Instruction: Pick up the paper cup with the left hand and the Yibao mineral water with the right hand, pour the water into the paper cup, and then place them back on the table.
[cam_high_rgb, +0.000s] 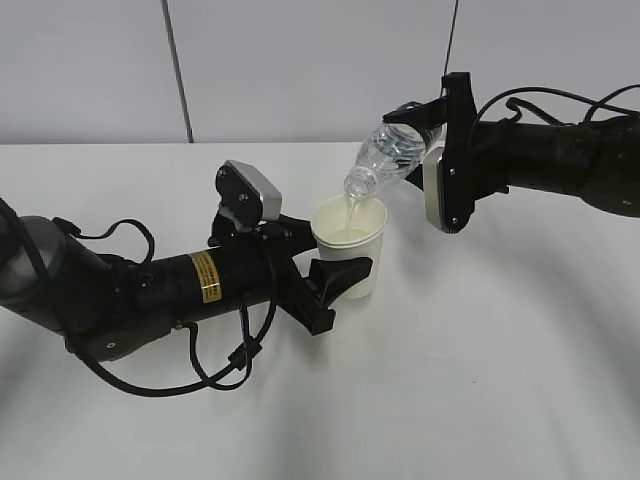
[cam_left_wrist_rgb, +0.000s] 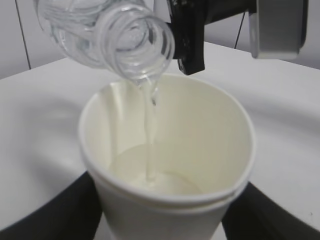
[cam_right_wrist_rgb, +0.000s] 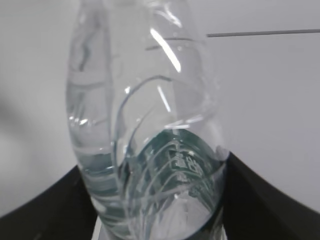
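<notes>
Left claw: cup (cam_high_rgb: 352, 262) w/ water (cam_left_wrist_rgb: 150, 135); right claw: bottle

A: What is the left hand (cam_high_rgb: 335, 280) doing?
B: It is reaching in low from the near left, forearm lying almost level, fingers clamping something.
A: And the right hand (cam_high_rgb: 415, 125)?
B: It is coming in high from the far right, wrist rolled over, jaws gripping too.

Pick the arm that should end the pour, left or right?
Right: its gripper holds the tilted bottle, so righting it stops the water. The left gripper only steadies the cup.
</notes>
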